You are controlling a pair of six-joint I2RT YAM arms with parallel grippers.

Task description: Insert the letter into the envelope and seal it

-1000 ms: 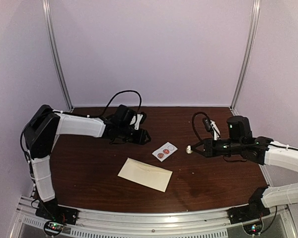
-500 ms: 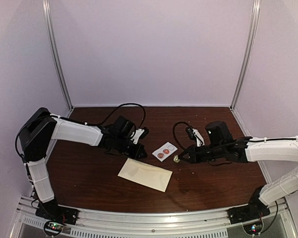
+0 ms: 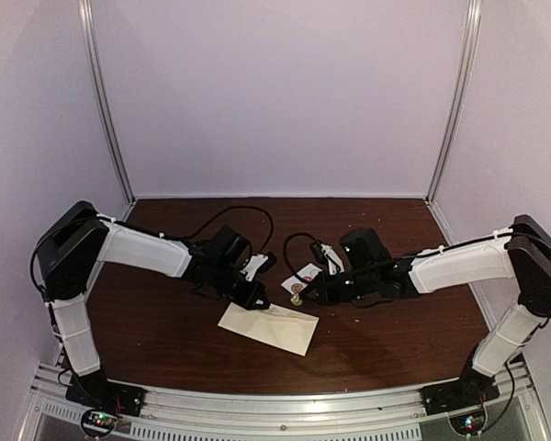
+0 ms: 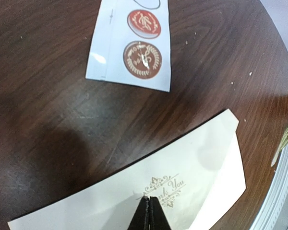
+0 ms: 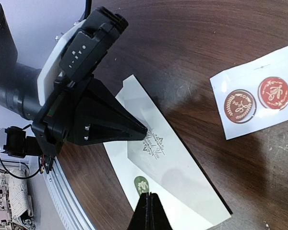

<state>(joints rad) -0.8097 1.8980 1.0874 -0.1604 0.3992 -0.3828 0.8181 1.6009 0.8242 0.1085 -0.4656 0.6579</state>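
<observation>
**As both arms close in, seal heads for the flap**

While the earliest top view had both arms back from the paper, we now see them converged over the envelope (image 3: 268, 328). It lies flat and slightly skewed at the near middle of the table (image 3: 165, 331), flap side up.

The left gripper (image 4: 148, 201) has come down from just beyond the envelope. Its fingers are pressed together with nothing between them, and the tip sits right on the gold "Thank You" print, touching the paper. We read that as pinning the flap down.

The right gripper (image 5: 147, 199) has swept in from the right and past the sticker strip (image 5: 259, 96). It is clamped on a small round green seal sticker (image 5: 141, 184), which came along at its tip.

No loose letter shows anywhere and the flap looks folded shut. So we judge insertion done and sealing as the step in hand.

In the right wrist view the seal hangs over the envelope body, just beside the left tip and toward one long edge. We cannot tell whether the seal touches the paper yet. From above, the two tips are near each other at the envelope's far edge, with the strip just beyond them.
</observation>
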